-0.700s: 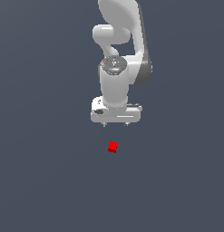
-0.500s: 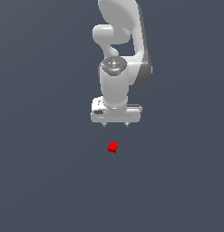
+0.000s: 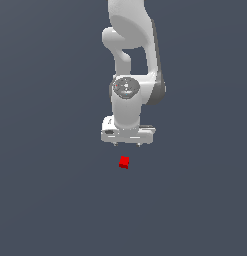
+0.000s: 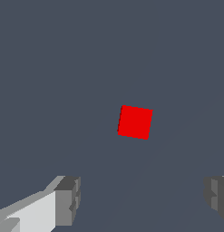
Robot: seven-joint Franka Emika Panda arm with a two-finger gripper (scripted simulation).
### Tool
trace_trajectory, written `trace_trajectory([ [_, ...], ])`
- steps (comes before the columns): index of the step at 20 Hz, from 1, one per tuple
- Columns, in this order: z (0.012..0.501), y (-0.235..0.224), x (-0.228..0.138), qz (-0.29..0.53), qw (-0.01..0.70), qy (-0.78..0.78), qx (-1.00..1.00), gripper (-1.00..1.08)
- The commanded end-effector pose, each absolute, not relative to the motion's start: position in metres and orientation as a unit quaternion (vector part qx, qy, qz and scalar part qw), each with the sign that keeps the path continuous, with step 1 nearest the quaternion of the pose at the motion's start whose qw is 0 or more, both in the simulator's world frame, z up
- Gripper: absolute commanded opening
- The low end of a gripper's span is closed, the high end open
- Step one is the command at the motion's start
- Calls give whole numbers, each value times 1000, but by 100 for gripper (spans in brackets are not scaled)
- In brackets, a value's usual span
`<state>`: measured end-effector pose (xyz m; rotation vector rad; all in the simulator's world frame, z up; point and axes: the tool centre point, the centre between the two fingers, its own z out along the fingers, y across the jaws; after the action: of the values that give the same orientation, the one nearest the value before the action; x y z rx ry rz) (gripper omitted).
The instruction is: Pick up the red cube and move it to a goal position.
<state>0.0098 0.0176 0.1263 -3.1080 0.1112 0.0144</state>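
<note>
Counts, both views:

- Red cube (image 3: 124,162): 1. Only red thing in the exterior view; the wrist cam shows the same 1 cube (image 4: 135,122), no 2nd.
- Arm (image 3: 132,60): 1, white.
- Gripper (image 3: 127,144): 1, w/ 2 fingers. In the exterior view only 2 small tips show under the white hand. In the wrist cam, 2 grey fingertips (image 4: 68,200), 1 at each side of the pic, w/ a wide gap between.
- Surface (image 3: 50,200): 1, plain grey-blue, fills the bkgd in both views.

Total kinds: 4. Loose objs on the surface: 1 (the cube).
</note>
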Motion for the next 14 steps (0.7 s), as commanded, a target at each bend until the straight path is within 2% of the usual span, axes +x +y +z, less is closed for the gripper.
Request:
trace_trajectory([
  [1,109,17,15,4,13,48,-999,100],
  [14,29,8,42,0,1,108,-994,100],
])
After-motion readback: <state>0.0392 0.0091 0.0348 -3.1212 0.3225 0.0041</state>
